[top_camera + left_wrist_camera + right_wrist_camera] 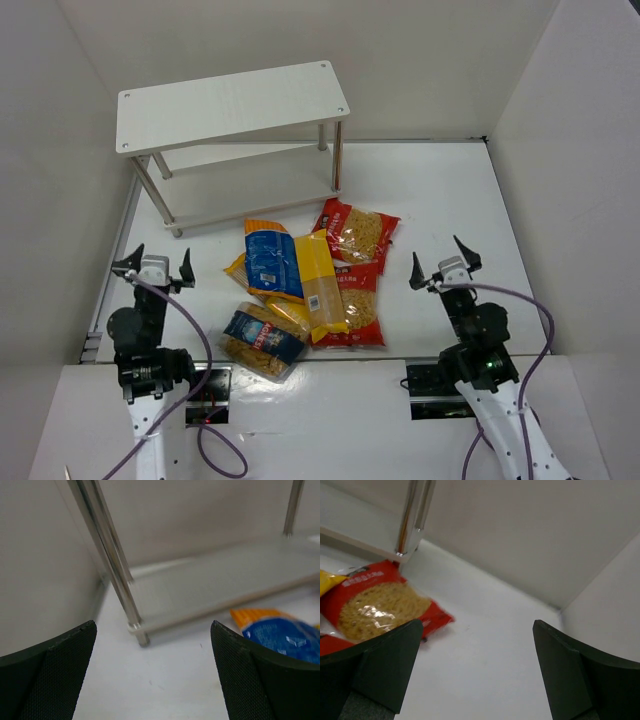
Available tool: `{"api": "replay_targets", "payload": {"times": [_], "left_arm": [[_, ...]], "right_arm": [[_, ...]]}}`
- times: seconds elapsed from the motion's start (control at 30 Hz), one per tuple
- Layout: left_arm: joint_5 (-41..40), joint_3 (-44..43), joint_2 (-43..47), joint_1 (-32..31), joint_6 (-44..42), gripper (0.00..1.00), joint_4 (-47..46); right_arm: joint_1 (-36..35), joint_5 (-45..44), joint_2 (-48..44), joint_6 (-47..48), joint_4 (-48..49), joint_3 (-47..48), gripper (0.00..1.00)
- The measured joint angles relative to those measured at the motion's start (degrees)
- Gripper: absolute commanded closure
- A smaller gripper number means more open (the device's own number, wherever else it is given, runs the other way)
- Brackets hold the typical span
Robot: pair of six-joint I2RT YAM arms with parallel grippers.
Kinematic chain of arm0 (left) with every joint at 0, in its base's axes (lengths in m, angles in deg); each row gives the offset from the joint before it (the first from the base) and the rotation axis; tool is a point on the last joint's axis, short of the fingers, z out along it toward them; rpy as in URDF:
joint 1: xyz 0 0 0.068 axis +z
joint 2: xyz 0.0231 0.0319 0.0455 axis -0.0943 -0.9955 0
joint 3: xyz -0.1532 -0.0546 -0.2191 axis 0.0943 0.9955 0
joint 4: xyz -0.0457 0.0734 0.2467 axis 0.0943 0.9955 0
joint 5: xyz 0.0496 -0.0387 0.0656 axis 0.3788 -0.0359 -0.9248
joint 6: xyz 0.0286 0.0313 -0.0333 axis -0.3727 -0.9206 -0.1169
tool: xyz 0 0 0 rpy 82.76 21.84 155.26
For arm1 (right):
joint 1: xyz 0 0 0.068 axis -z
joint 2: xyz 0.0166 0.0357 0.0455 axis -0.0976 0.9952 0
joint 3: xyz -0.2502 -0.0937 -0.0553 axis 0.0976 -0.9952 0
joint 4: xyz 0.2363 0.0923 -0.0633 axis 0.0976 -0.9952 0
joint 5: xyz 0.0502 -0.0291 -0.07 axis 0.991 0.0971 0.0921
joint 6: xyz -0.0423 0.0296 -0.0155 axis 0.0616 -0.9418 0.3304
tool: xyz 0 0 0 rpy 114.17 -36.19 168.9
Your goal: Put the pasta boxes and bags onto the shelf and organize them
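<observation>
The white two-tier shelf with silver legs stands at the back left; its lower tier shows in the left wrist view. The packs lie heaped in the middle: a long yellow spaghetti pack, a yellow-orange pack with a blue label, two red windowed bags, and a clear bag with a dark-blue label. My left gripper is open and empty, left of the heap. My right gripper is open and empty, right of it. The upper red bag shows in the right wrist view.
White walls enclose the table on the left, back and right. A shelf leg stands close ahead of the left gripper. Another leg stands beyond the red bag. The blue-label pack lies right of the left fingers.
</observation>
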Motion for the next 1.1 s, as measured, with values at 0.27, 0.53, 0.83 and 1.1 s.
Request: {"api": "replay_targets", "payload": {"times": [0.27,0.53,0.83,1.1], "left_arm": [[0.37,-21.22,-10.69,-0.11,-4.57,0.00,-8.48],[-13.38,-64.78,-54.49,-0.44,-4.11,0.00,4.90],[-12.92,-82.82,-79.47,0.50,-4.39,0.00,30.77],[-9.66,-61.29,-64.39,0.66,-2.51,0.00,36.87]], "right_arm": [[0.00,4.98,0.31,21.99,6.78,13.77,0.01],[0.02,-1.46,26.60,14.27,-7.76,36.72,0.01],[0.98,-4.04,60.72,2.47,-37.83,62.45,0.01],[4.44,14.45,77.07,-3.13,-55.47,68.13,0.01]]}}
